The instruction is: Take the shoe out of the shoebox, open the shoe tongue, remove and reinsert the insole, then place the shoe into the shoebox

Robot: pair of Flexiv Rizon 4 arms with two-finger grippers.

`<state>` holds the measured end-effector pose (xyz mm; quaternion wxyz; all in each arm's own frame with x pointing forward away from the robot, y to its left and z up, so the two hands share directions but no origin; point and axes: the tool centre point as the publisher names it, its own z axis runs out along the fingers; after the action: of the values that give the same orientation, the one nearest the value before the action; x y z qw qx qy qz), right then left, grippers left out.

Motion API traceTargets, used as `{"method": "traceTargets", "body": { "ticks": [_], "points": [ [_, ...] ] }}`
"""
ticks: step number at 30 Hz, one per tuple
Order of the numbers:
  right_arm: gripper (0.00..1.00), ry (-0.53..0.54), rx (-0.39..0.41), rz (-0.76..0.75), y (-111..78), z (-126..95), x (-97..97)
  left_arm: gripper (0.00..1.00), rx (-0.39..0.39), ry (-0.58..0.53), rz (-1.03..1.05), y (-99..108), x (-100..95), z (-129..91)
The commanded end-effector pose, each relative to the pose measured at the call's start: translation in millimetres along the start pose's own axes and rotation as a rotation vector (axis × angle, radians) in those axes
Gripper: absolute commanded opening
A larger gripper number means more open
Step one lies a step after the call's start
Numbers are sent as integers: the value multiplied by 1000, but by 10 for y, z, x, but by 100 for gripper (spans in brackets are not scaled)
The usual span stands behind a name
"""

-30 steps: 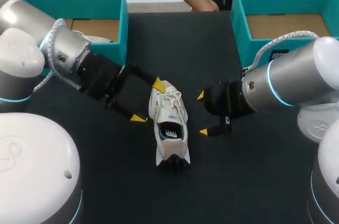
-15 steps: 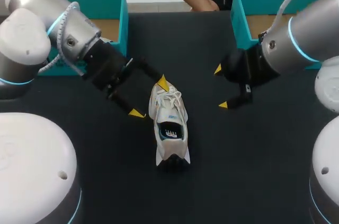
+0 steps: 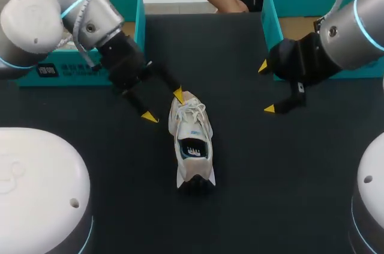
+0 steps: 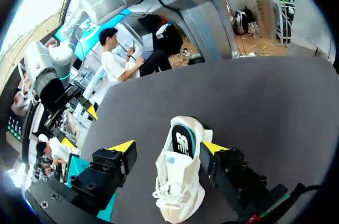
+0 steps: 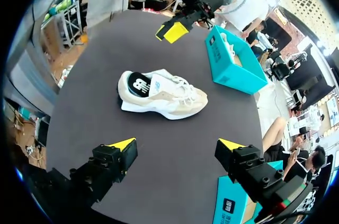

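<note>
The right arm has backed off over the last second. The right gripper (image 3: 267, 87) went from just beside the shoe (image 3: 192, 140) out to the right shoebox (image 3: 270, 20) at the desk's (image 3: 252, 206) far right. The left gripper (image 3: 163, 105) swung toward the far edge, staying near the toe.

Now: both grippers are spread wide and empty. The shoe sits upright on its sole mid-desk, toe to the far edge and heel to the near edge. The left wrist view has it lying between that arm's fingers, but I can't tell contact.

Handling, my read:
- Light, so a one-sided push will skate it across the desk. It needs bracing.
- Sole and heel look stiff, so clamp across the midfoot sidewalls or the heel, not the soft mesh upper.
- The tongue (image 3: 193, 127) is floppy. Pinch its top edge above the laces (image 3: 193, 111) and pull toward the toe.
- The insole (image 3: 193, 149) is thin and bendy. Catch its heel end through the collar and peel it up.
</note>
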<state>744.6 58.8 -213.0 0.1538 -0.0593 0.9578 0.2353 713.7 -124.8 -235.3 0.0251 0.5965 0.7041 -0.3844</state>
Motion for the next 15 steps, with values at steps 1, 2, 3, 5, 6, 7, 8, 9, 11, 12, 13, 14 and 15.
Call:
{"method": "traceTargets", "body": {
  "ticks": [1,2,3,5,6,7,8,9,11,12,13,14,15],
  "points": [
    [100,-4,0,0,-11,-47,33,0,-51,185,3,-6,-119,-57],
    [100,-4,0,0,-11,-47,33,0,-69,215,6,-14,-129,-61],
    [100,-4,0,0,-11,-47,33,0,-84,230,9,-26,-137,-60],
    [100,-4,0,0,-11,-47,33,0,-173,301,-7,-38,-134,-43],
    [100,-4,0,0,-11,-47,33,0,-218,301,-21,-18,-137,-43],
    [100,-4,0,0,-11,-47,33,0,-218,301,-21,-18,-137,-43],
    [100,-4,0,0,-11,-47,33,0,-218,301,-21,-18,-137,-43],
    [100,-4,0,0,-11,-47,33,0,-218,301,-21,-18,-137,-43],
    [100,-4,0,0,-11,-47,33,0,-218,301,-21,-18,-137,-43],
    [100,-4,0,0,-11,-47,33,0,-218,301,-21,-18,-137,-43],
    [100,-4,0,0,-11,-47,33,0,-218,301,-21,-18,-137,-43],
    [100,-4,0,0,-11,-47,33,0,-218,301,-21,-18,-137,-43],
    [100,-4,0,0,-11,-47,33,0,-218,301,-21,-18,-137,-43]
  ]
}}
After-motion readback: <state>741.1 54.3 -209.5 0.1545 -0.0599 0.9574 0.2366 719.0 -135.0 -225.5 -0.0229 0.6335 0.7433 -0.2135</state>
